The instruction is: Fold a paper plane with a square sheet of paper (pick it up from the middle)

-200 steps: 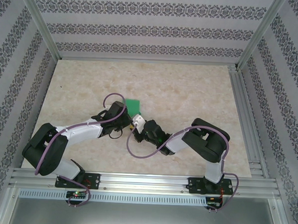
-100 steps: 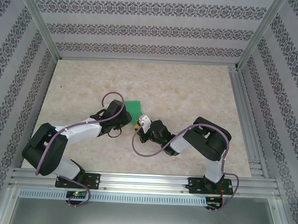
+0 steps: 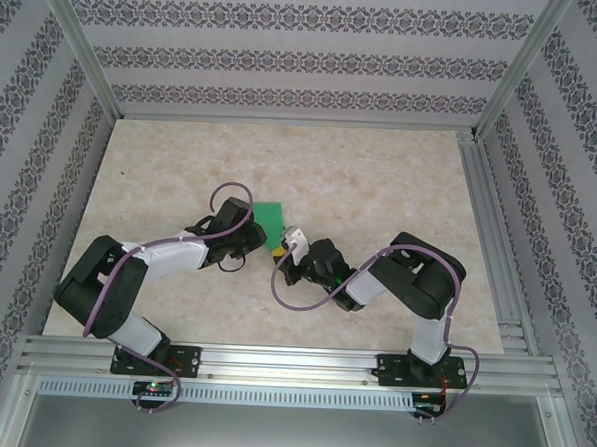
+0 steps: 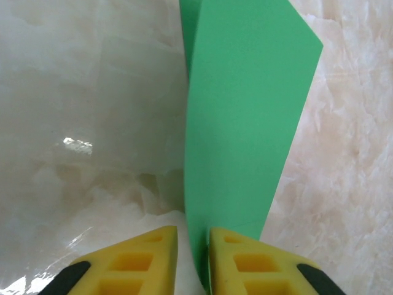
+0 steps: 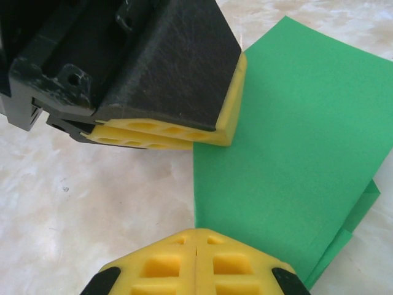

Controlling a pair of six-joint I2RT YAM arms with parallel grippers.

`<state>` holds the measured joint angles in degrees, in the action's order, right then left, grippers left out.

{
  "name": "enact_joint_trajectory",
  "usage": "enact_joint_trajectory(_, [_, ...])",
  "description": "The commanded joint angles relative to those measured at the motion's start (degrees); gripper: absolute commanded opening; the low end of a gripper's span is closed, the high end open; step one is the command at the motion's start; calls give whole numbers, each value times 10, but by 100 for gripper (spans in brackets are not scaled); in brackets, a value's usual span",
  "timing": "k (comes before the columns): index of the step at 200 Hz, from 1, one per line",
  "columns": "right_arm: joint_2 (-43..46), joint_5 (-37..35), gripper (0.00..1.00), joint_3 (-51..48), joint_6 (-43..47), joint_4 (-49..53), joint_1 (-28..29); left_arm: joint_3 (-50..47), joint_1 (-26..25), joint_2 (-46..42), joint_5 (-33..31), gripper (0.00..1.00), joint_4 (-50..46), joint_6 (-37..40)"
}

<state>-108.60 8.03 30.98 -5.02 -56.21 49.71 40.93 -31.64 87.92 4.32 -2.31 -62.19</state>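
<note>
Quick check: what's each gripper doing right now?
Left gripper: closing on the folded green paper, one end between its fingers.
Right gripper: closed, tips at the paper's edge; whether it grips the paper cannot be told.

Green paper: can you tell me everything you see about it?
The paper is bright green, plain, thin and smooth. It is folded over, so a second layer peeks out along one edge. It sits near the middle of the table. The left gripper has one edge between its yellow fingers. The right gripper, shut, has its tips at another edge.
</note>
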Motion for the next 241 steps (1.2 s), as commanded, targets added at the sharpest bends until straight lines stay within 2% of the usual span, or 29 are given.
enact_joint_trajectory(1, [18, 12, 0, -4, 1, -14, -7, 20, 5, 7, 14, 17, 23, 14])
enact_joint_trajectory(11, [21, 4, 0, -5, 2, -11, -6, 21, 5, 8, 14, 12, 22, 13])
enact_joint_trajectory(23, [25, -8, 7, -3, 4, -3, -6, 24, 5, 6, 14, 6, 17, 11])
enact_joint_trajectory(51, [32, -44, 33, 2, 16, 13, 1, 29, 4, -2, 16, 2, -5, 1])
enact_joint_trajectory(85, [25, -68, 44, 10, 37, 14, 19, 34, 3, -25, 11, 0, -35, -12])
enact_joint_trajectory(160, [-8, -120, 42, 68, 81, 47, 48, 34, 2, -32, 15, 1, -42, -19])
enact_joint_trajectory(241, [-39, -138, 28, 92, 88, 57, 52, 38, 2, -32, 15, 1, -45, -20])
